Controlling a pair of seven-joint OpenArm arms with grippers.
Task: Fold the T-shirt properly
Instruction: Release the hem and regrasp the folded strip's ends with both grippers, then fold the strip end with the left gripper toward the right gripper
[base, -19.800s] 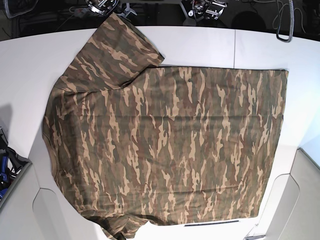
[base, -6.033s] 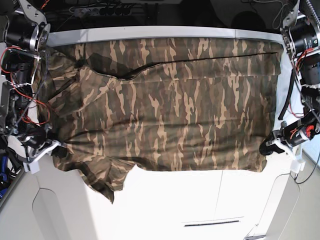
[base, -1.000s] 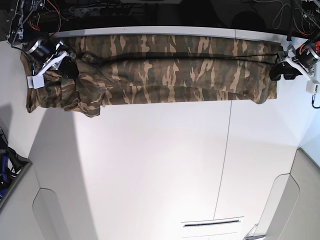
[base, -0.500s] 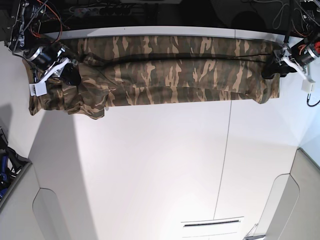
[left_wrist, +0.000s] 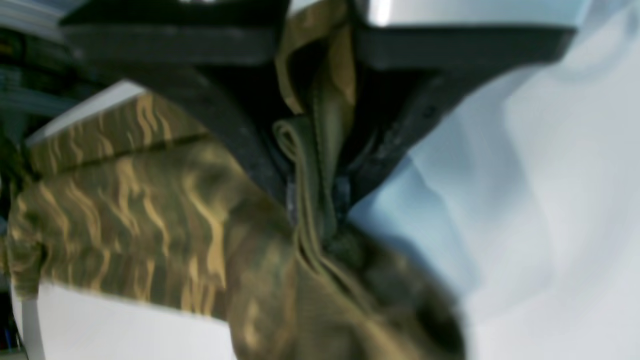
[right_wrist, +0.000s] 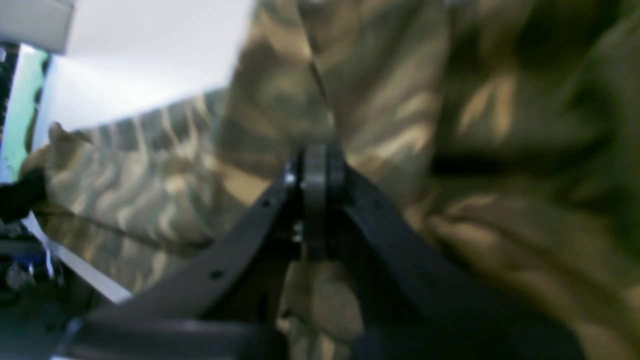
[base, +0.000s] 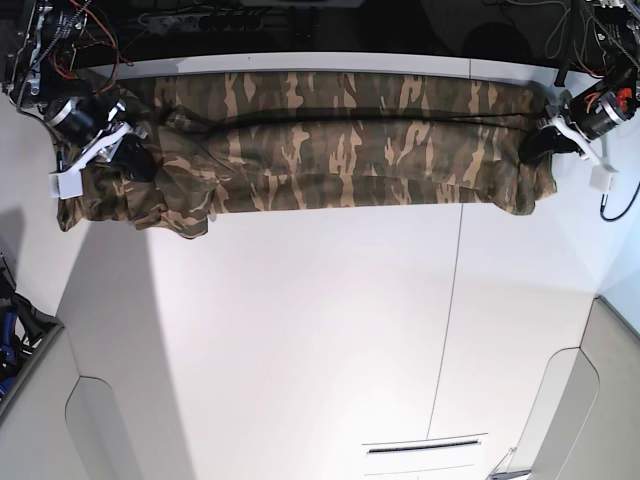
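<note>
- The T-shirt (base: 340, 150) lies in a long, thin band along the 12 o'clock edge of the white table (base: 320, 340).
- It looks folded over on itself the long way, so I think one fold is made and more folds are needed.
- The left gripper (base: 540, 140) is at about 2 o'clock in the base view. It pinches the hem end of the shirt.
- In the left wrist view the left gripper's jaws are nearly closed, with a thick roll of cloth (left_wrist: 310, 165) squeezed between them.
- The right gripper (base: 128, 152) is at about 10 o'clock, on the bunched sleeve end.
- In the right wrist view its jaws are pressed tight together, tips on the shirt. I cannot tell if any cloth is caught between them.
- Each arm reaches in from the far side and sits raised, well above the table.
- I think holding both ends keeps the band straight and flat.
</note>
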